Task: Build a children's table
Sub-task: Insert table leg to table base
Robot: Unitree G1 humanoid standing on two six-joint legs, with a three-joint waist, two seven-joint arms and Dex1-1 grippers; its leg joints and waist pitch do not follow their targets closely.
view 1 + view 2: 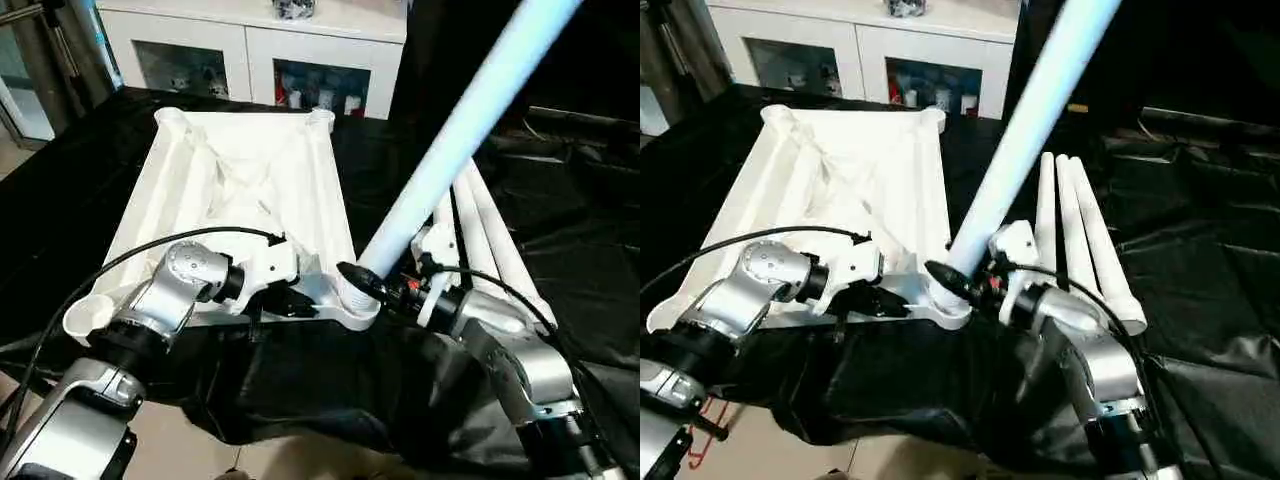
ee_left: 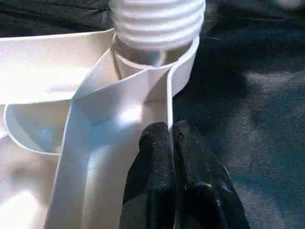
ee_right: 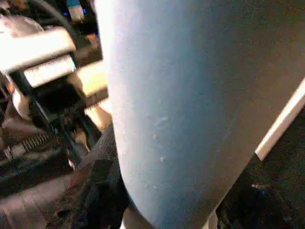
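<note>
A tilted leg (image 1: 470, 130) is gripped by the right gripper (image 1: 372, 283) at the tabletop's (image 1: 240, 170) corner socket (image 1: 352, 305). The tabletop's rim is pinched by the closed left gripper (image 2: 172, 143).

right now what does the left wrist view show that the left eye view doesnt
The left wrist view shows the leg's ribbed threaded end sitting at the corner socket, and the left gripper shut on the tabletop's rim wall. The left eye view shows the whole tabletop, three spare legs, the right gripper holding the tilted leg, and the cabinet. Both show that leg, socket and tabletop.
</note>
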